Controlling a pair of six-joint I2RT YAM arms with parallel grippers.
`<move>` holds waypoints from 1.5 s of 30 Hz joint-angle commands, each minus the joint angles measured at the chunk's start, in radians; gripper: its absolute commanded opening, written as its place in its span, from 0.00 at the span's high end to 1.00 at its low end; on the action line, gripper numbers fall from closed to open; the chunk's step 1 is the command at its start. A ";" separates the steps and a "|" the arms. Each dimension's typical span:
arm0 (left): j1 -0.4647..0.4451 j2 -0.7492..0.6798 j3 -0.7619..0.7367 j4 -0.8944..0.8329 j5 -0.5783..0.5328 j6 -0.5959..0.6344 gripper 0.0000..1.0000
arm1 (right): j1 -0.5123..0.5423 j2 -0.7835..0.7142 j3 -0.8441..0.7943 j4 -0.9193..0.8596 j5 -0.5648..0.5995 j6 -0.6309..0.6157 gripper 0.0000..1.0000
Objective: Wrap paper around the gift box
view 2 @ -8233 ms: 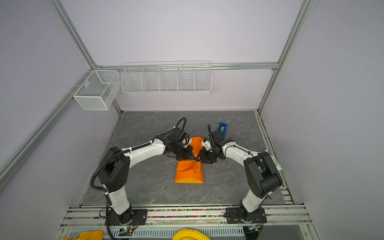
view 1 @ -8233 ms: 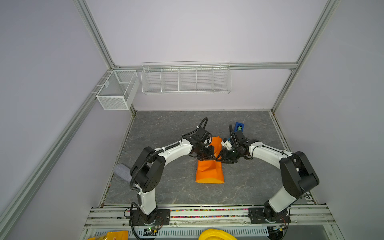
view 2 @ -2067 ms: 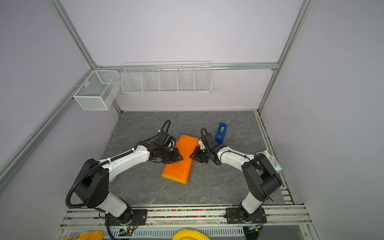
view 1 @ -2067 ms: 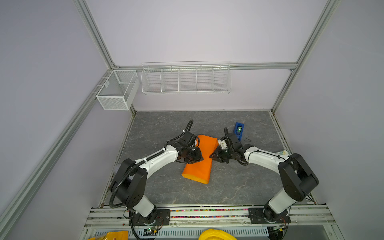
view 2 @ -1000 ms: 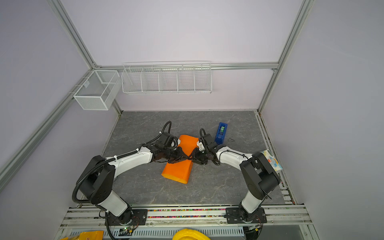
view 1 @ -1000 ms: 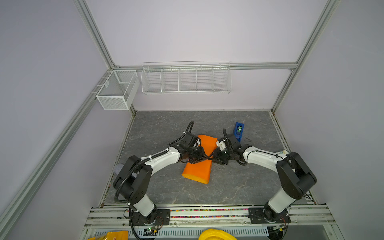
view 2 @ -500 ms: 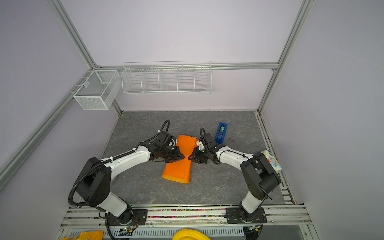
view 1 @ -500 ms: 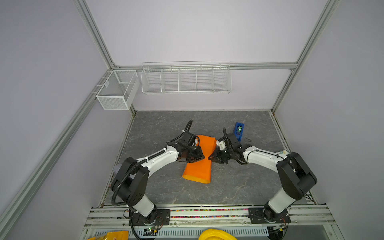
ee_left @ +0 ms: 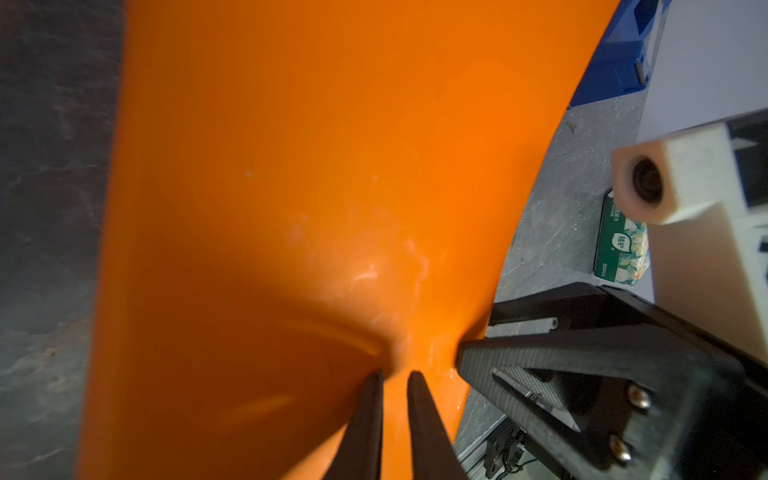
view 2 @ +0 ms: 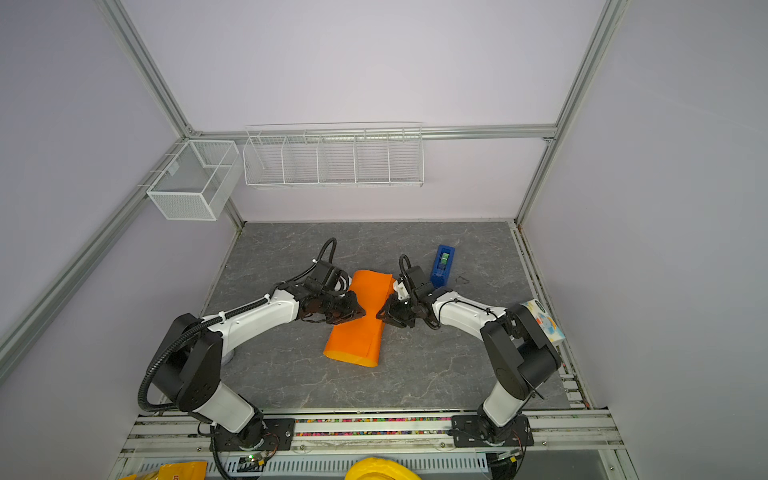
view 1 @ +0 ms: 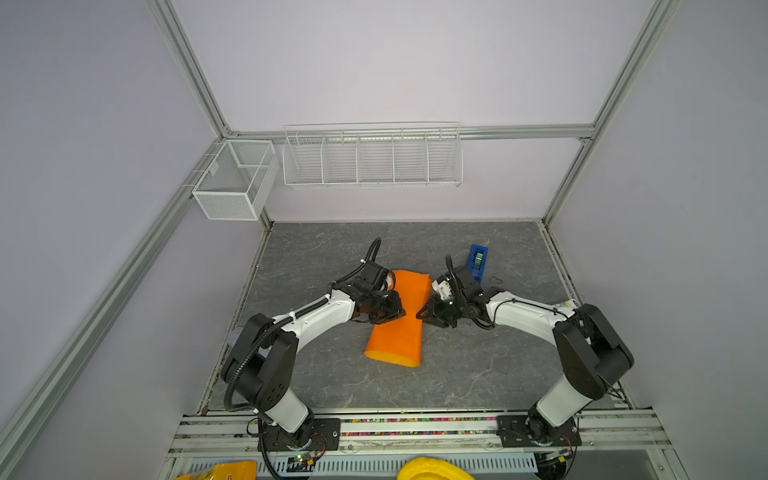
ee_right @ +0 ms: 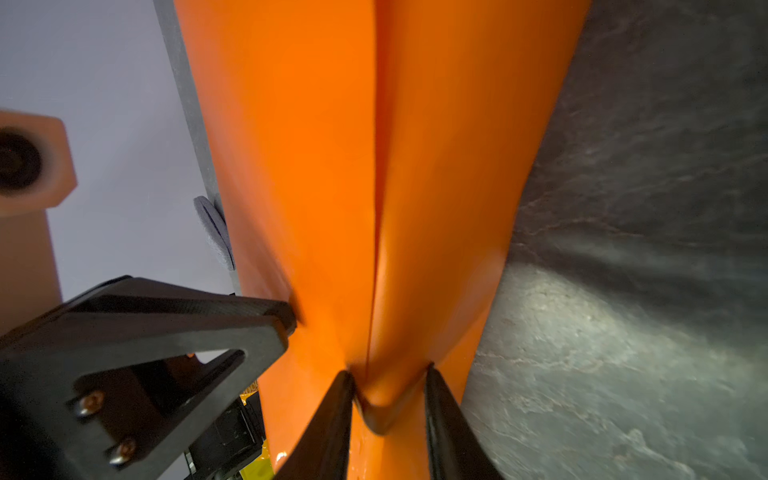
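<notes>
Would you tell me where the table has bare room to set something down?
Bare table lies at the back left, between the far wall and the left arm, and in front, between the paper and the rail. The middle is crowded: left gripper and right gripper pinch the paper, with the tape dispenser behind.

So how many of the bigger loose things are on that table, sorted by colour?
Orange: 1, the paper
Blue: 1, the tape dispenser
White, patterned: 1, the packet
Grey: 1, a round pad
Total: 4
</notes>
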State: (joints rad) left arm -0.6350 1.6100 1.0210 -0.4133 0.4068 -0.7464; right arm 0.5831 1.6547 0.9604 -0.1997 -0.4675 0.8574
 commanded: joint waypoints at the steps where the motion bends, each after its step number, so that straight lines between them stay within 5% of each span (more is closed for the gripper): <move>1: -0.002 0.057 -0.056 -0.055 -0.035 0.019 0.85 | -0.055 -0.076 0.046 -0.092 0.033 -0.072 0.61; 13: -0.002 0.089 -0.058 -0.048 -0.036 0.052 0.86 | -0.496 -0.065 0.190 -0.222 -0.143 -0.295 0.39; 19: -0.002 0.094 -0.061 -0.047 -0.030 0.059 0.86 | -0.644 0.078 0.272 -0.152 -0.255 -0.266 0.40; 24: -0.002 0.091 -0.059 -0.050 -0.034 0.059 0.87 | -0.670 0.218 0.358 -0.098 -0.333 -0.243 0.57; 31: -0.002 0.093 -0.061 -0.046 -0.029 0.057 0.87 | -0.673 0.358 0.400 -0.014 -0.375 -0.198 0.64; 45: -0.002 0.085 -0.070 -0.039 -0.028 0.055 0.87 | -0.663 0.378 0.302 0.022 -0.393 -0.187 0.69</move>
State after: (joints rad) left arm -0.6327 1.6310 1.0096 -0.3481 0.4431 -0.7021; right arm -0.0834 2.0254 1.2911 -0.1913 -0.8581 0.6540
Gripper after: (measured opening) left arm 0.126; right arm 0.318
